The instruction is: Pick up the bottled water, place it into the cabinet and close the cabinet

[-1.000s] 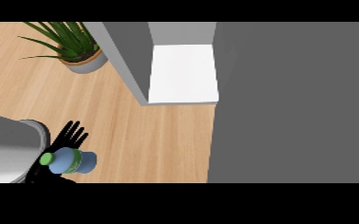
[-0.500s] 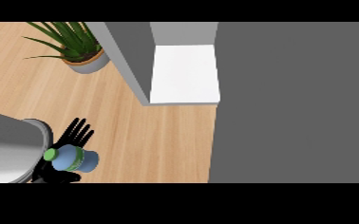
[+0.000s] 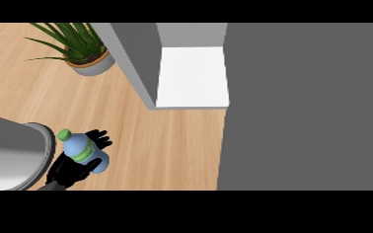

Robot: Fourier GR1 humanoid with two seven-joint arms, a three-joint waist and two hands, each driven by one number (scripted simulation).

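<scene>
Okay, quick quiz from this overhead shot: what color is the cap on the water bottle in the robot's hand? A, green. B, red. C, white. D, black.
A: the bottled water, with the fingers of the black hand curled round it at the lower left, has a green cap at its upper end, next to the rounded grey object.

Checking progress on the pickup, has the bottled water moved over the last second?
Yes. The bottled water, held in the hand, has shifted slightly up the view, toward the potted plant and the open cabinet, and now lies more tilted.
</scene>
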